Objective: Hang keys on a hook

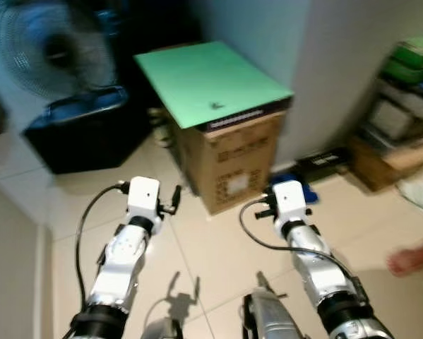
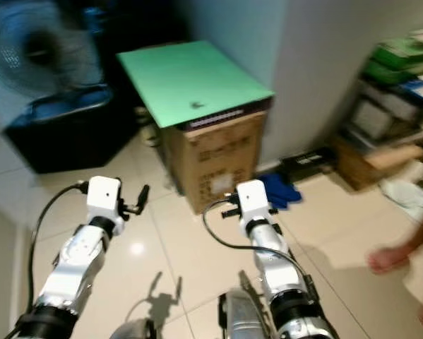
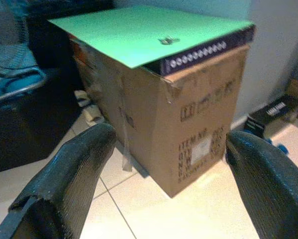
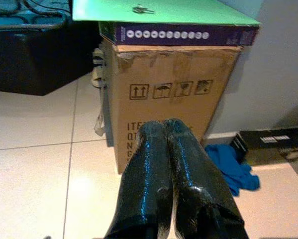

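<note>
A small bunch of keys lies on a green board that tops a cardboard box against the grey wall. Both arms reach forward over the tiled floor, short of the box. My left gripper is open, its two black fingers spread wide with the box framed between them and nothing held. My right gripper is shut with its fingers pressed together and empty, pointing at the box front below the keys.
A standing fan and a black bin are left of the box. A blue cloth and a black shoebox lie at the wall's foot. A pile of stacked boxes stands at the right. A person's foot is on the floor there.
</note>
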`<state>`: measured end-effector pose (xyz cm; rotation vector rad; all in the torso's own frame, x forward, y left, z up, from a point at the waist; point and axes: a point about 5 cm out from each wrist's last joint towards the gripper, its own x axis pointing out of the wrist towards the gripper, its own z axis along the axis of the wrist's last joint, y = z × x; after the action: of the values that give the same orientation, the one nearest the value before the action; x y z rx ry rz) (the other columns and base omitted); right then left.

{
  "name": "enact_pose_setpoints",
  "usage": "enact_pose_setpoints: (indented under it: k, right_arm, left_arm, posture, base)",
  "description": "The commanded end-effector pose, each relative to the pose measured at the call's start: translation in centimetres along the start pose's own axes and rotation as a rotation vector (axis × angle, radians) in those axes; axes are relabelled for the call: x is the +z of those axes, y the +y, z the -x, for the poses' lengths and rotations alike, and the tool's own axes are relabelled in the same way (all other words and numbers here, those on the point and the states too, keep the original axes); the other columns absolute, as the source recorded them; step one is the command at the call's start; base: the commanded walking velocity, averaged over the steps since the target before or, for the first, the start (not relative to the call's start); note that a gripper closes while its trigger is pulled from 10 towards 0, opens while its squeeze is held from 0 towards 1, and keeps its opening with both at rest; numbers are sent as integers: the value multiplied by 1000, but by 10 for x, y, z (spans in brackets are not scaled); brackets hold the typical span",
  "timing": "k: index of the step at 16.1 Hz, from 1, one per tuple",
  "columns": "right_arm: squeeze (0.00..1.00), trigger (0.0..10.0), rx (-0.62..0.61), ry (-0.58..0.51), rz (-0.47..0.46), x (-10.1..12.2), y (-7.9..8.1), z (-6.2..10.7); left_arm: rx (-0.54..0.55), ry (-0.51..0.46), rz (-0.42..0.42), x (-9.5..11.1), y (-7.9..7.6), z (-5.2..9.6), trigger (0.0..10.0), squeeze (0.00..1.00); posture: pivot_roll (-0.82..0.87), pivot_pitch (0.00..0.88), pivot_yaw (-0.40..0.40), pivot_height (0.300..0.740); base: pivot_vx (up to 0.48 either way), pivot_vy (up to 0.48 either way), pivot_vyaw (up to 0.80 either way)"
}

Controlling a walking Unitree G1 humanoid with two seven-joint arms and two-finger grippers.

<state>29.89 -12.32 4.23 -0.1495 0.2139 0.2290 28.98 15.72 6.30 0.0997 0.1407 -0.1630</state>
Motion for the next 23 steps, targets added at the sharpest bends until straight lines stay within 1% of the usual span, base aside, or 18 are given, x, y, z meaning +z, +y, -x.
enact_pose_setpoints:
  k: [1, 4, 6, 13, 14, 16, 17, 18, 23]
  right_arm:
    - [0, 10000, 4, -8, 11, 4, 4, -2]
    - [0, 10000, -20, -8, 11, 5, 1, -4]
    - [0, 10000, 0, -35, 1, 9, 1, -4]
    - [0, 10000, 29, -26, 24, 8, 2, -3]
    - [0, 10000, 31, -25, 29, 8, 1, -4]
    - [0, 10000, 33, -27, 31, 9, 1, -4]
    - [0, 10000, 34, -28, 30, 9, 1, -5]
    - [0, 10000, 36, -26, 29, 9, 2, -5]
    - [0, 10000, 37, -18, 19, 8, 3, -5]
  left_arm:
    - [15, -1, 2, 2, 2, 0, 10000, 0]
    - [11, 3, -4, 1, 1, 0, 10000, 0]
    - [11, 4, -7, 0, 1, 1, 10000, 0]
    - [38, 12, 13, -3, -2, 1, 10000, 0]
    - [43, 8, 11, -2, -2, 0, 10000, 0]
    - [47, 5, 40, -1, -2, -1, 10000, 0]
    - [55, 6, 38, -1, -2, -1, 10000, 0]
    - [68, 5, 18, -1, -1, -1, 10000, 0]
    - [55, 9, 24, 0, 0, -3, 10000, 0]
  posture:
    - [-136, 0, 69, 665]
    - [-141, 0, 74, 665]
    - [-142, 0, 71, 673]
    - [-142, 0, 59, 739]
    - [-142, 0, 57, 740]
    - [-143, 0, 55, 740]
    - [-141, 0, 54, 740]
    - [-140, 0, 54, 740]
    - [-141, 0, 57, 740]
  base:
    - [0, 0, 0]
    - [0, 0, 0]
    - [0, 0, -438]
    - [0, 0, 0]
    - [0, 0, 0]
    - [0, 0, 0]
    - [0, 0, 0]
    - [0, 0, 0]
    - [0, 0, 0]
